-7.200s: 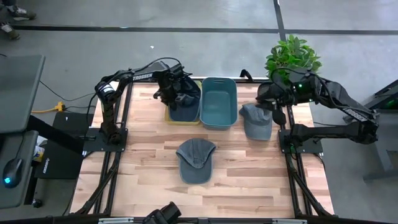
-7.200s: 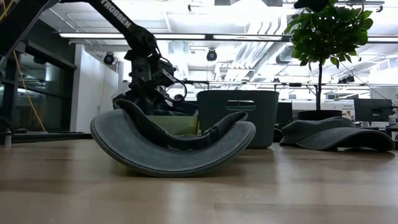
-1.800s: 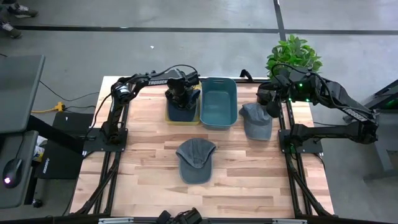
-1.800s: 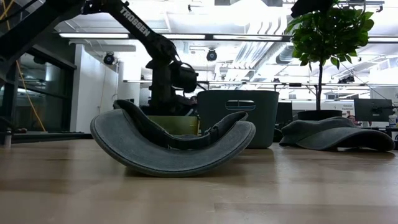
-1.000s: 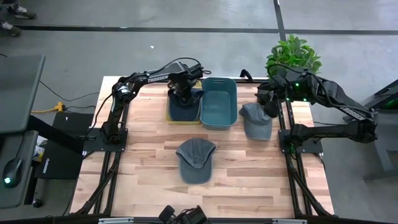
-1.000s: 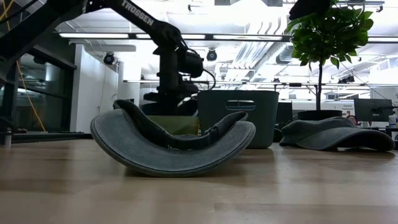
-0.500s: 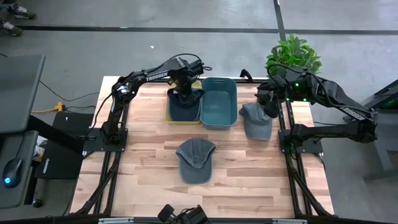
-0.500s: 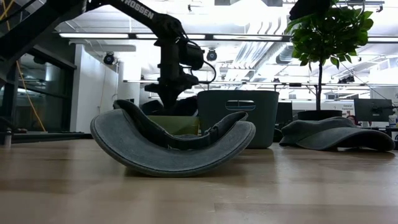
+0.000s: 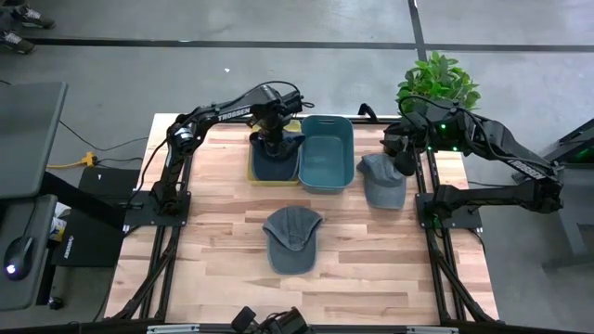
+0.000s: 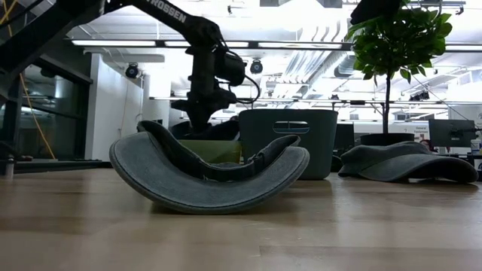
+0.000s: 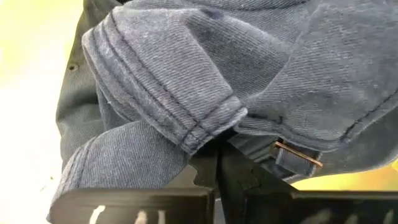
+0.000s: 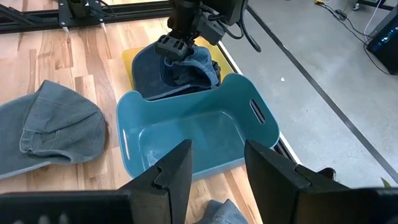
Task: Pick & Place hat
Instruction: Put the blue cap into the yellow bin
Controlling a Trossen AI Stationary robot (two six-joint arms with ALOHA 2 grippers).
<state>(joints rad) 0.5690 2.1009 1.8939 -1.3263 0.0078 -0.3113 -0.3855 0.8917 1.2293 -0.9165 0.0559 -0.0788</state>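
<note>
Pale wooden desk (image 9: 223,232) on grey concrete floor (image 9: 278,74); upper centre, the left pincer (image 9: 275,146), clenched on the blue denim hat (image 9: 276,160), has barely shifted since half a second ago.

Overall light: bright, even, from overhead.
Source: ceiling light strips (image 10: 248,44) glare white in the low view.
Shadows: soft, short, under the cap (image 9: 291,238) on the table (image 9: 223,232).
Low view: tabletop foreground blurred.
Left wrist view: denim (image 11: 205,81) sharp; yellow background washed out.
Right wrist view: fingers (image 12: 177,174) soft-focused.
</note>
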